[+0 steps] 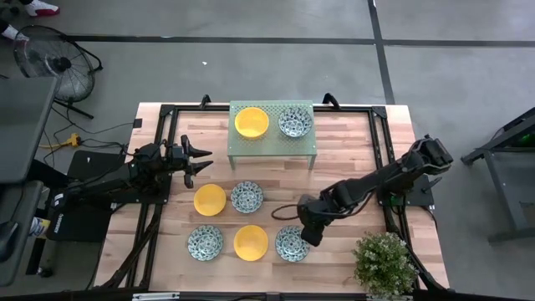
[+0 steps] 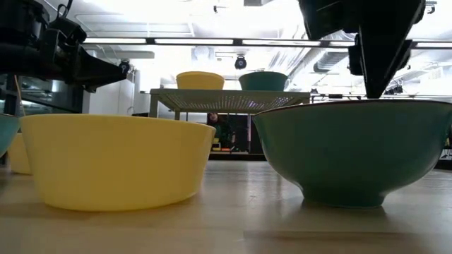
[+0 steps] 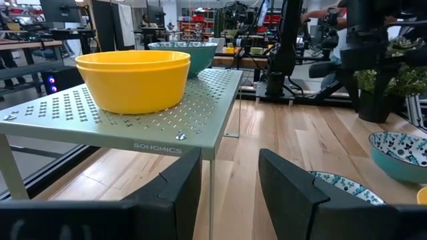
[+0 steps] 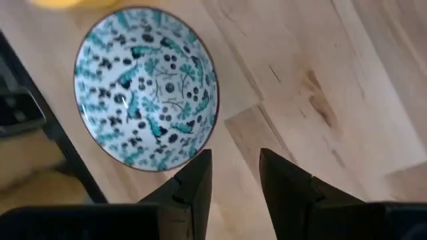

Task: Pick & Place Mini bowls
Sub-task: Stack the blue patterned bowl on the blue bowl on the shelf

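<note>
Five mini bowls rest on their bases on the wooden table: yellow (image 1: 210, 200), patterned (image 1: 247, 197), patterned (image 1: 205, 242), yellow (image 1: 251, 242) and patterned (image 1: 292, 243). Another yellow bowl (image 1: 252, 122) and another patterned bowl (image 1: 295, 122) stand on the pale green rack (image 1: 272, 147). My right gripper (image 4: 233, 167) is open and points steeply down over the near-right patterned bowl (image 4: 147, 87), at the rim on its right side. Both fingers are outside the rim. My left gripper (image 1: 201, 157) waits open at the left, level, facing the rack. I cannot tell whether my right gripper's fingertips (image 2: 378, 88) touch the patterned bowl's rim (image 2: 353, 103). The bowl sits on the table.
A potted plant (image 1: 384, 263) stands at the table's near right corner, close to my right arm. The yellow bowl (image 2: 116, 159) sits just left of the patterned bowl under my right gripper. Bare wood lies right of the rack.
</note>
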You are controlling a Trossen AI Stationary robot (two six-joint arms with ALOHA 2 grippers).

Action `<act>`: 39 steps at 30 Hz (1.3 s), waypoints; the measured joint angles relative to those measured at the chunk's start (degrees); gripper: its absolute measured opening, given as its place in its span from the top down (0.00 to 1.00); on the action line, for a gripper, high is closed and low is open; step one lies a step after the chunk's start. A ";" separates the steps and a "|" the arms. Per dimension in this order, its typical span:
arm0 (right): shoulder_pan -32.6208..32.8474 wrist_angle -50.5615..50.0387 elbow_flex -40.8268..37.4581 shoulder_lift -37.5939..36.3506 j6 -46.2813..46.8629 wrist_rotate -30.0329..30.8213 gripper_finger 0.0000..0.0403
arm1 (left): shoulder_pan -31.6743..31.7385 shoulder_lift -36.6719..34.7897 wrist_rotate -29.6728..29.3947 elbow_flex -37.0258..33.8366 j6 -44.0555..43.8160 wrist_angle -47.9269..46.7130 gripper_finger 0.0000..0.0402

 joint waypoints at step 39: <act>-0.61 10.63 0.17 12.51 17.57 -6.59 0.72 | 0.00 0.02 0.11 0.00 0.00 0.00 0.63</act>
